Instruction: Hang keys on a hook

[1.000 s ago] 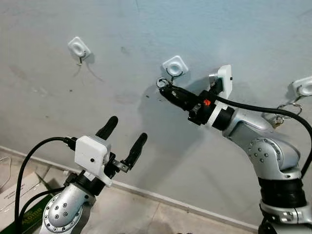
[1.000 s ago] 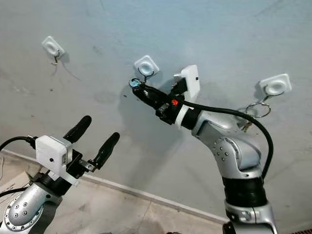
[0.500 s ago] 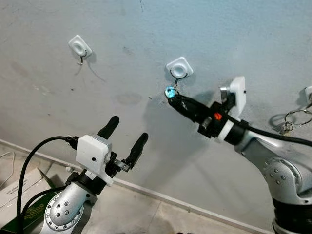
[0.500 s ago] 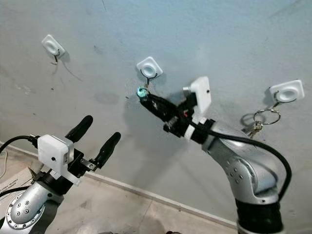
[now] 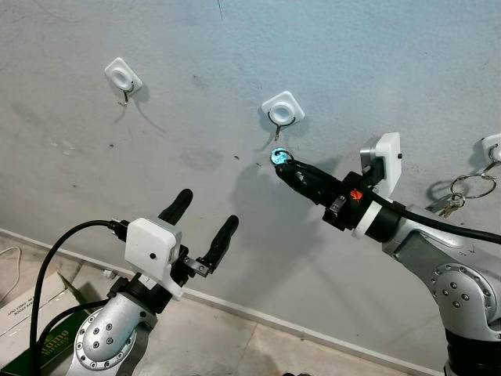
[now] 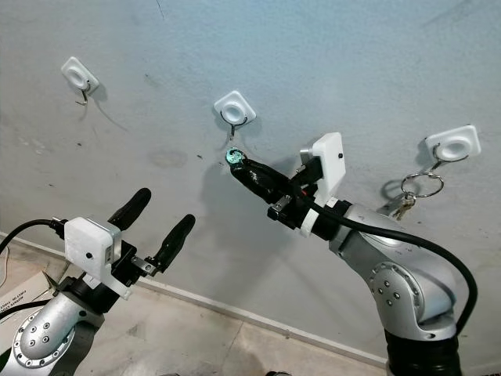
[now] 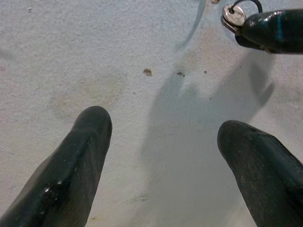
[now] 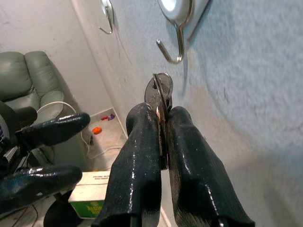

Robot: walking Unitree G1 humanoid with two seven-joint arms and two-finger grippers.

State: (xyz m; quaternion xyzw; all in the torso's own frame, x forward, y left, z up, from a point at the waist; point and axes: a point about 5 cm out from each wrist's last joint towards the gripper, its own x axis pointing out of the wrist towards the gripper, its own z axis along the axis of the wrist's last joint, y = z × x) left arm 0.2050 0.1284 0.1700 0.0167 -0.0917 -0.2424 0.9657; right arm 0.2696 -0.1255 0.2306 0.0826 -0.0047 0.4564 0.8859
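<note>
Fingers [image 8: 142,156] of the right arm pinch the key [image 8: 158,92] between their tips, just below the hook [image 8: 173,45].

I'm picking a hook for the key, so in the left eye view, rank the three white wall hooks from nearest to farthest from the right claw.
1. Middle hook, just above the right claw.
2. Right hook, at the frame's right edge, holding a key ring.
3. Left hook, far left.

Just above the right gripper [image 8: 161,142], which pinches the key [image 8: 158,92], the middle hook [image 8: 173,49] hangs bare with open wall between them. Well off to its right, a hook [image 6: 452,145] already carries a key ring [image 6: 419,185]. The left gripper [image 5: 205,227], fingers spread, hovers lower left, well apart.
</note>
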